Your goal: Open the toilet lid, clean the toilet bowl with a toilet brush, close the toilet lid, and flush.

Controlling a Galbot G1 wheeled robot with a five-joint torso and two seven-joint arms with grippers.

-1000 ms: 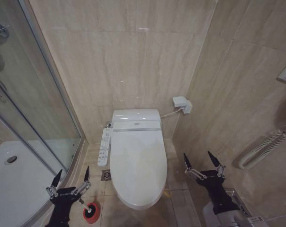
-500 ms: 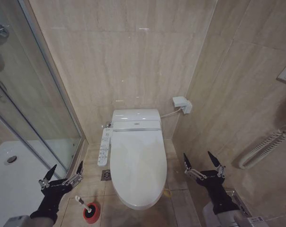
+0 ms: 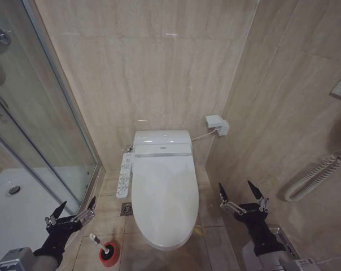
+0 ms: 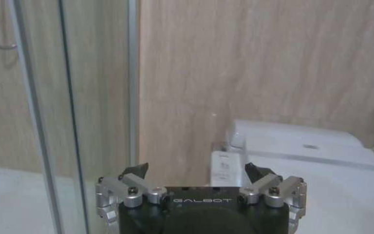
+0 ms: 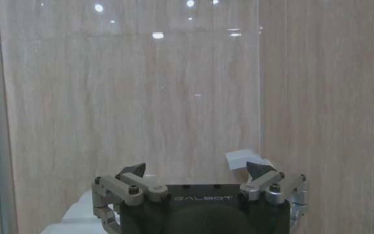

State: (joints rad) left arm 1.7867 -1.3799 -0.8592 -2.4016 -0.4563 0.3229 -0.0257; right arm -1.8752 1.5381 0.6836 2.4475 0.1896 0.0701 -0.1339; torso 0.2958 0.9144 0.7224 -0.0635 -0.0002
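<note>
With the left gripper (image 3: 70, 213) spread wide and empty, the closed toilet lid (image 3: 164, 195) lies well to its right, glossy, rigid, probably light and slippery, best lifted under its front edge; the right gripper (image 3: 241, 195) waits open beyond.

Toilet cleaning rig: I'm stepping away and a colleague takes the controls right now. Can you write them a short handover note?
Left gripper: open, empty, low beside the shower glass, above and left of the toilet brush.
Right gripper: open, empty, held to the right of the toilet.
Toilet lid: down, covering the toilet bowl.
Brush: standing in its red holder on the floor, left of the bowl's front, untouched.
Done: nothing yet.
Left: open the lid, brush the bowl, close the lid, flush.
</note>
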